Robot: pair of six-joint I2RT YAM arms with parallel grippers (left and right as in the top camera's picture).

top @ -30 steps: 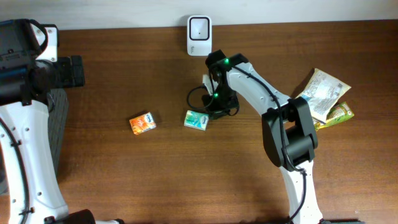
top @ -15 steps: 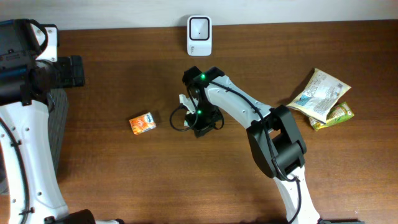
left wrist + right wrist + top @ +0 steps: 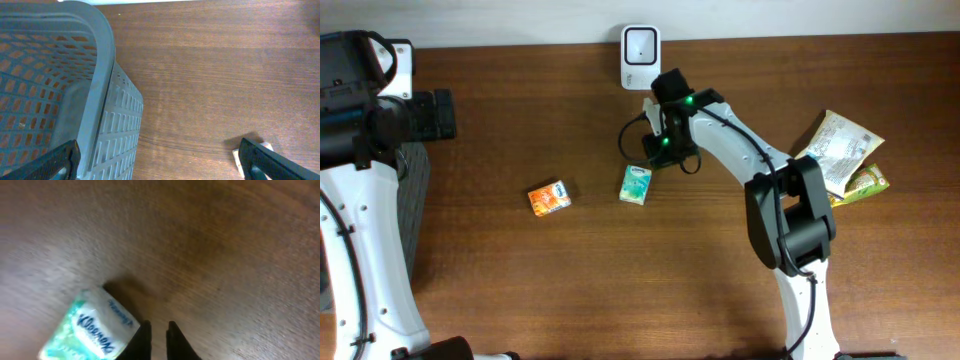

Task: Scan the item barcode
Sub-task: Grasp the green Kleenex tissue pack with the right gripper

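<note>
Kleenex pack (image 3: 636, 184) lies on the surface (image 3: 570, 280). Right fingers (image 3: 144, 340), just beside it, are slightly parted, empty; left fingers (image 3: 270, 160) spread wide, empty.

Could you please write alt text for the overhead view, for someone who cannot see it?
The right hand is poised over a wooden table close to a teal tissue pack lying flat, with a white scanner at the far edge. An orange packet lies further left; snack packets sit near the right edge.
</note>
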